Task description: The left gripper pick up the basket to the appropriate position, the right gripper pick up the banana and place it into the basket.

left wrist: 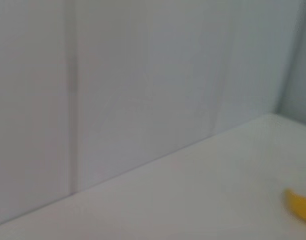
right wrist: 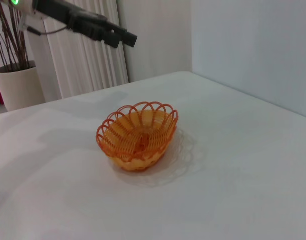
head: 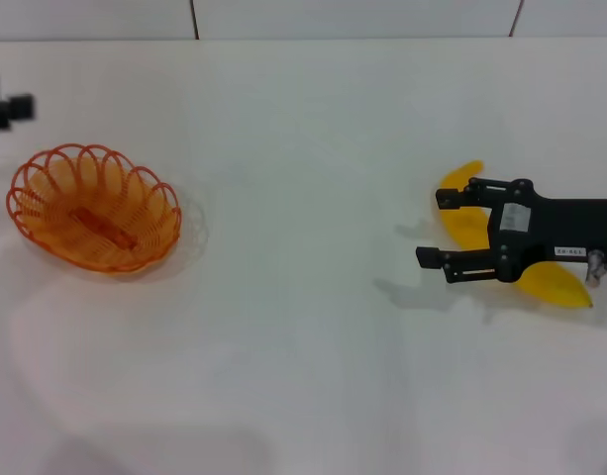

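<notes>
The orange wire basket [head: 150,213] stands empty on the left of the white table; it also shows in the right wrist view [right wrist: 115,139]. The left gripper [head: 6,107] hangs at the far left edge, beyond the basket and apart from it; the right wrist view shows it [right wrist: 115,34] above and behind the basket. The yellow banana [head: 553,285] lies on the right of the table; its tip shows in the left wrist view [left wrist: 300,206]. My right gripper [head: 433,226] is open, lying over the banana with its fingers pointing left, both crossing above the banana.
The white table [head: 303,327] stretches between the basket and the banana. A wall runs along the table's far edge [head: 303,20]. A potted plant [right wrist: 20,85] and curtains stand beyond the table on the left side.
</notes>
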`<state>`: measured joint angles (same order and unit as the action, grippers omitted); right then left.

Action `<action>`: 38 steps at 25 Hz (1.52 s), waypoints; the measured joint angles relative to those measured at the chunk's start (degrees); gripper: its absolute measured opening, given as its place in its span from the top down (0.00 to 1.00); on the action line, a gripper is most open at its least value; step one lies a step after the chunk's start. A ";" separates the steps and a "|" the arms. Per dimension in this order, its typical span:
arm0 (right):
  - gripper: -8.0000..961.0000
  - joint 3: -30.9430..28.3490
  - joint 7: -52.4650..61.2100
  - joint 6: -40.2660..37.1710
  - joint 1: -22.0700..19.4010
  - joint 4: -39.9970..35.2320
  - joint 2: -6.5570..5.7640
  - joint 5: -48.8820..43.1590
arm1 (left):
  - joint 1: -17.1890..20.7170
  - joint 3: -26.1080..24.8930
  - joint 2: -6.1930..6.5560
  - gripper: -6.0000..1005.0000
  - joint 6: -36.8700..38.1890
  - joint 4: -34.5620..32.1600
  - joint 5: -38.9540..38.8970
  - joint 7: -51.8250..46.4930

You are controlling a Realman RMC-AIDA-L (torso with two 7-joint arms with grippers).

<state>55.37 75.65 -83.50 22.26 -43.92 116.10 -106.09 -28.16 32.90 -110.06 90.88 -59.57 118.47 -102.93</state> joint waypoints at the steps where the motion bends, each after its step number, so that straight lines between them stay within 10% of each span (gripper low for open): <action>1: 0.08 0.00 0.02 -0.01 0.06 -0.01 0.00 0.00 | -0.57 0.07 1.13 0.26 -0.10 -0.06 0.75 -2.37; 4: 0.08 0.00 0.07 -0.12 0.33 -0.02 0.00 0.00 | -1.76 0.44 3.69 0.26 -0.16 0.47 1.90 -5.82; 5: 0.08 0.00 0.09 -0.12 0.43 0.04 0.00 0.00 | -2.98 1.36 6.33 0.26 -0.12 1.95 3.87 -8.27; 10: 0.08 0.00 0.22 -0.04 0.50 0.25 0.00 0.01 | -5.13 1.95 8.11 0.26 -0.83 4.06 11.84 -9.17; 21: 0.08 0.01 0.28 0.01 0.50 0.50 0.09 0.01 | -8.10 2.04 8.24 0.26 -11.52 12.76 20.36 -6.86; 38: 0.08 0.55 0.37 0.01 0.75 0.59 0.18 0.01 | -10.41 9.57 3.89 0.27 -24.47 21.40 20.74 -1.48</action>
<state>55.91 76.02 -83.49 23.02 -43.33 116.28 -106.08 -38.57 42.47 -106.17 66.40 -38.17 139.21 -104.41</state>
